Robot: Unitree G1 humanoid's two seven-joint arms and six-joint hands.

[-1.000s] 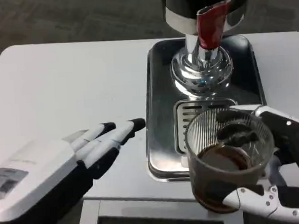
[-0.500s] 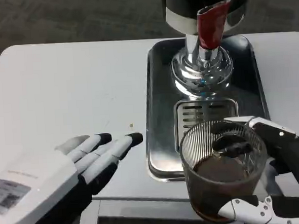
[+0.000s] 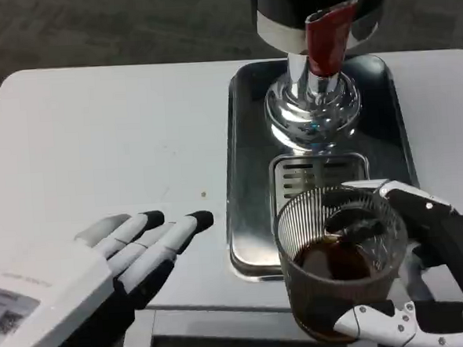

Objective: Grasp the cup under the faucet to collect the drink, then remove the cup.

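Most of the job looks done: the right hand [image 3: 427, 279] grips the cup [image 3: 339, 261] (dark drink inside), already clear of the faucet [image 3: 319, 66] at the tray's [image 3: 244, 180] near edge, awaiting set-down. The left hand [image 3: 104, 268] rests open, empty.

left hand [image 3: 103, 264]: flat, fingers spread, holding nothing | right hand [image 3: 426, 272]: fingers wrapped in a grip

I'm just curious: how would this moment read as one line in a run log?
right hand: holds cup | cup: dark drink inside, at tray front edge, off faucet | left hand: open, idle
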